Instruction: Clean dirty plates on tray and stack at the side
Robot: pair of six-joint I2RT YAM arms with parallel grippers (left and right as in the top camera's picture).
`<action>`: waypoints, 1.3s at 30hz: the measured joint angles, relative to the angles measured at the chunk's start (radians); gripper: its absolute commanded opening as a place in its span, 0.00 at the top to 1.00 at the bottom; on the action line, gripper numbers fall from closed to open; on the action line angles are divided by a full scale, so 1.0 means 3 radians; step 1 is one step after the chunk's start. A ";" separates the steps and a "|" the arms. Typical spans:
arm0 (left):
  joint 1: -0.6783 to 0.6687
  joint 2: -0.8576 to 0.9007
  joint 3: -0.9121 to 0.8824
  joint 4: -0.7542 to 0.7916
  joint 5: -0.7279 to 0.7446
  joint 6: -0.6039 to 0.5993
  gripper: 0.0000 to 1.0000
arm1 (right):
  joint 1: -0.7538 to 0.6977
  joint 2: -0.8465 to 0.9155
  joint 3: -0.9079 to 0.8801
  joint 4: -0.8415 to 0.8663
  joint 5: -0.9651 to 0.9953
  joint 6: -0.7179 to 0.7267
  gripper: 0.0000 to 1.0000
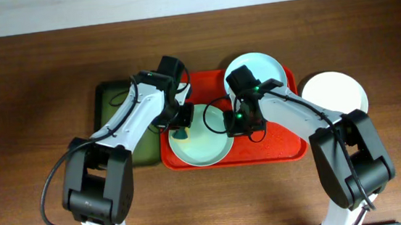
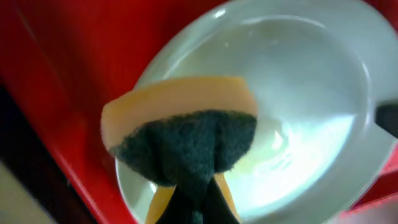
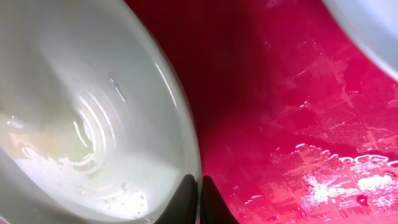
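Between the right gripper's two dark fingertips we see the rim of the mint plate. The jaws are pinched almost together on that thin edge, so the dish runs off to their left and the wet red tray spreads to their right. Beyond them, up in the far right corner, we catch the edge of the second mint plate. Over on the other side, the left gripper is closed tight on a sponge: yellow foam arching on top, dark green scouring face toward us, the middle squeezed into a waist where the jaws bite. The mint plate sits just past the sponge, its glossy bowl ahead of the jaws, though we cannot tell whether the sponge touches it. From overhead, both grippers meet at this one plate, the left at its left edge and the right at its right rim. The white plate lies on the table, outside the tray, well to the right of the right jaws, and a green tray sits out beyond the left ones.
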 measured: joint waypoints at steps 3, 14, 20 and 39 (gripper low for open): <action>0.0000 0.0000 -0.0333 0.0373 -0.0023 -0.0107 1.00 | -0.0001 0.0000 0.0000 0.0003 0.0001 0.0003 0.96; -0.0219 -0.0029 -0.0425 0.0559 0.0755 -0.0320 1.00 | -0.0001 0.0000 0.0000 0.0003 0.0013 0.0003 0.96; -0.0052 -0.0031 -0.0057 0.0130 -0.0161 -0.0305 1.00 | -0.0001 0.0000 0.0000 0.0013 0.0011 0.0001 0.96; -0.0018 0.0175 -0.0436 0.0760 0.1397 -0.0231 1.00 | -0.0008 0.0000 0.0000 0.0023 0.0042 0.0003 0.87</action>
